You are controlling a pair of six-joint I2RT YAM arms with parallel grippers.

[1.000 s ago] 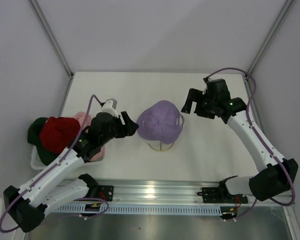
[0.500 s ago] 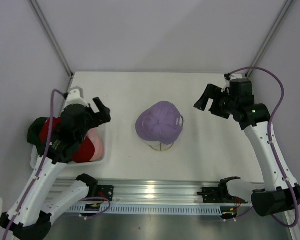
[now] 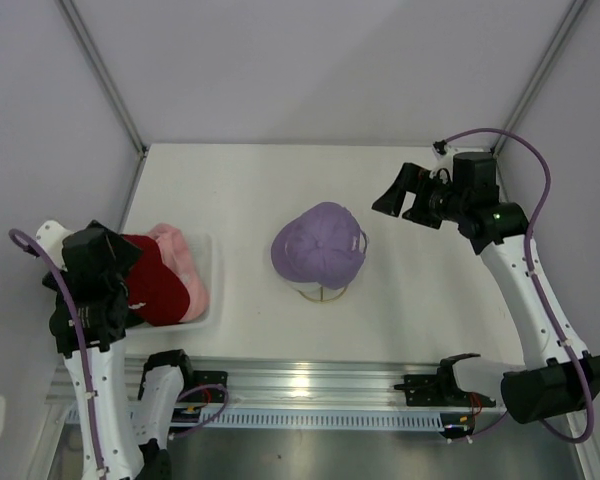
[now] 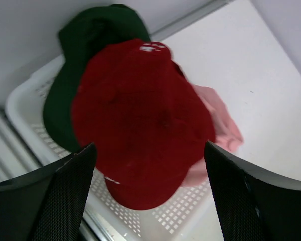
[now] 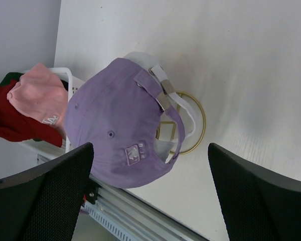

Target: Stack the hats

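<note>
A lavender cap (image 3: 320, 245) sits on a gold wire stand at mid table, its back strap and small white logo showing in the right wrist view (image 5: 115, 125). A red cap (image 3: 155, 285) lies on top of a pile in the white tray, over a pink cap (image 3: 180, 262) and a dark green cap (image 4: 75, 85). My left gripper (image 3: 120, 258) hovers above the red cap (image 4: 140, 120), open and empty. My right gripper (image 3: 398, 198) is open and empty, raised to the right of the lavender cap.
The white perforated tray (image 3: 212, 300) stands at the table's left edge. The gold wire stand (image 5: 195, 125) has a ring base under the lavender cap. An aluminium rail (image 3: 310, 385) runs along the near edge. Grey walls close in the left, back and right.
My left arm swung from beside the lavender cap back to the left, over the tray. My right gripper rose a little, staying to the right of the lavender cap. The cap stayed on the stand.
</note>
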